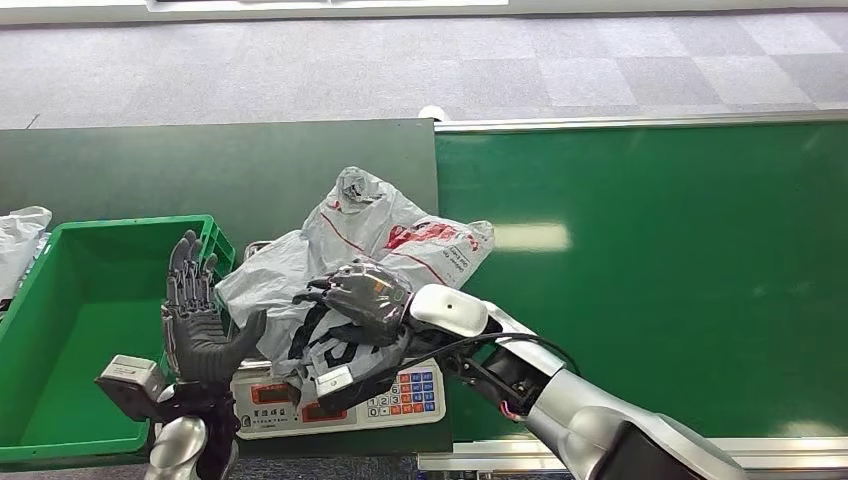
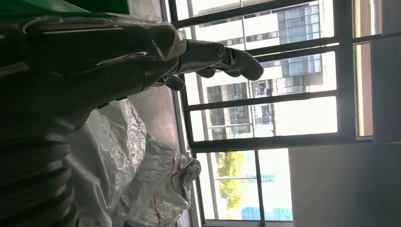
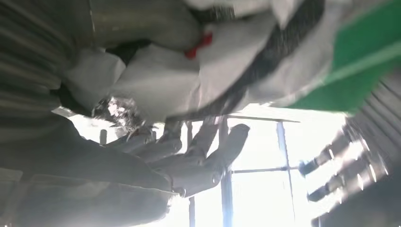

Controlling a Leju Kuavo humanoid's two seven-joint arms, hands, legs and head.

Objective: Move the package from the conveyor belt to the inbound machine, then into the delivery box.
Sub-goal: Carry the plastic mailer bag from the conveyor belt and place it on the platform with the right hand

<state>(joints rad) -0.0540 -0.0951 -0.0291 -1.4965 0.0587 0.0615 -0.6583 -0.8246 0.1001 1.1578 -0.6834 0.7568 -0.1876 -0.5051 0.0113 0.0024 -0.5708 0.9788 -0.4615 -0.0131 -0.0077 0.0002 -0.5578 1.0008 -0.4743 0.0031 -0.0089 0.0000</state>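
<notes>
Grey carpet floor lies beyond the green conveyor belt (image 1: 640, 270). The package (image 1: 380, 240), a crumpled grey poly bag, lies on the inbound machine (image 1: 340, 400), a keypad scale, at 6 o'clock. The right hand (image 1: 365, 295) grips its near side; the left hand (image 1: 195, 320) stands upright, fingers spread, holding nothing. Judged light, soft, slippery; gather bunched film. The delivery box (image 1: 60, 440) waits at 9 o'clock, its rim just beside the scale.

We're at a parcel-sorting station: green conveyor belt (image 1: 640, 270), weighing scale (image 1: 340, 400), green tote bin (image 1: 60, 330), grey carpet-tile floor (image 1: 400, 70).
</notes>
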